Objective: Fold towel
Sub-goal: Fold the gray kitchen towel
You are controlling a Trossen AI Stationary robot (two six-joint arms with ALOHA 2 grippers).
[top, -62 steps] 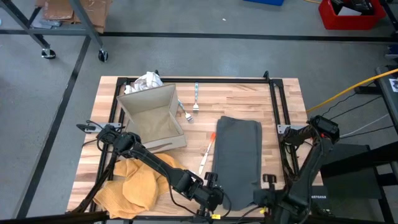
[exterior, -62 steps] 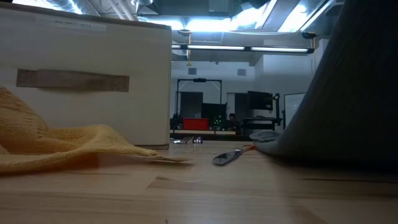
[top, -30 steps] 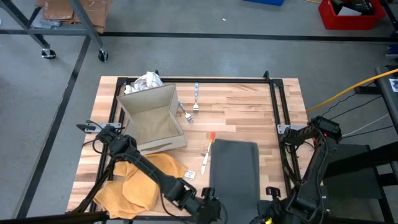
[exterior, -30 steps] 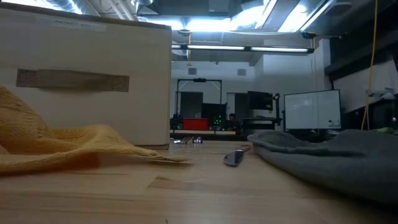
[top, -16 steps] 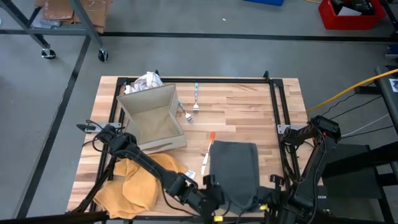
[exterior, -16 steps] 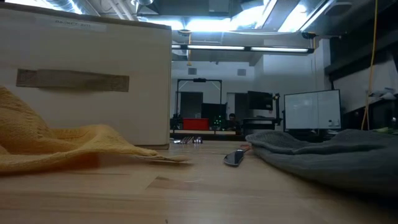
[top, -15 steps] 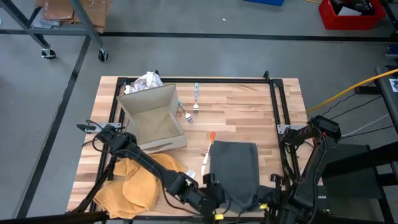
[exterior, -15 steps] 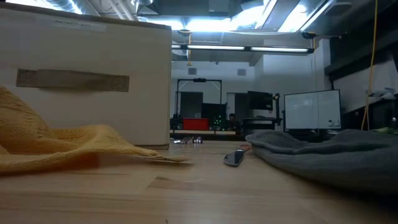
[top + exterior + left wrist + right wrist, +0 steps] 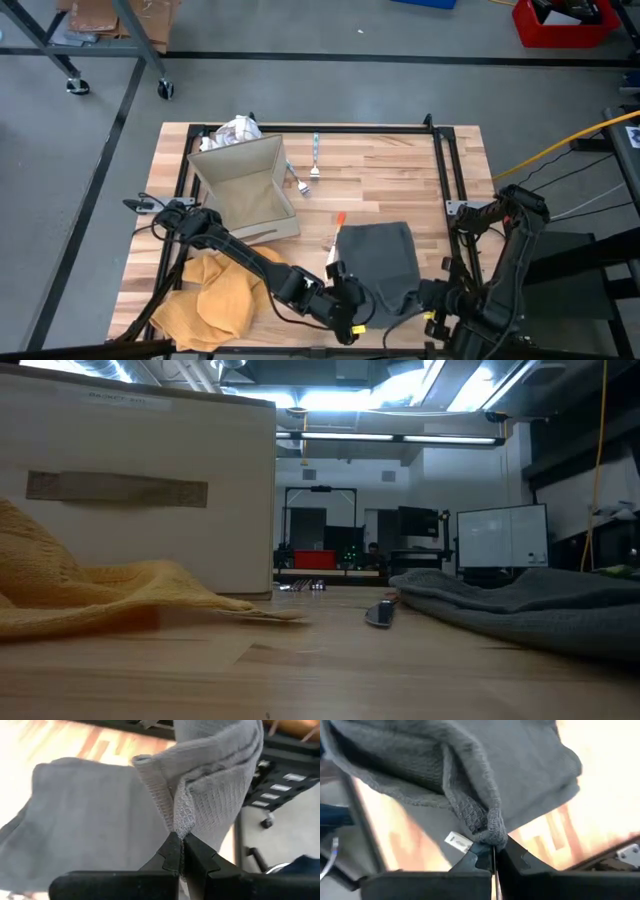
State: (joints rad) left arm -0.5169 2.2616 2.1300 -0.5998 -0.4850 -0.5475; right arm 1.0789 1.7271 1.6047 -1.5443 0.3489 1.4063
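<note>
Bare wood (image 9: 400, 165) right of box (image 9: 245, 190)

Both dark arms stretched low along the near table edge. Left gripper (image 9: 180, 840) clamped tight on a corner of the grey waffle-weave towel (image 9: 378, 262); right gripper (image 9: 493, 851) pinching another corner, fingers closed.

The 2 arms are black, built of jointed tubular links with loose black cables at their bases. The left arm (image 9: 235, 258) and right arm (image 9: 508, 262) each carry small yellow markings near the wrist. Each has 2 matte black, wedge-shaped fingers (image 9: 170, 854).
</note>
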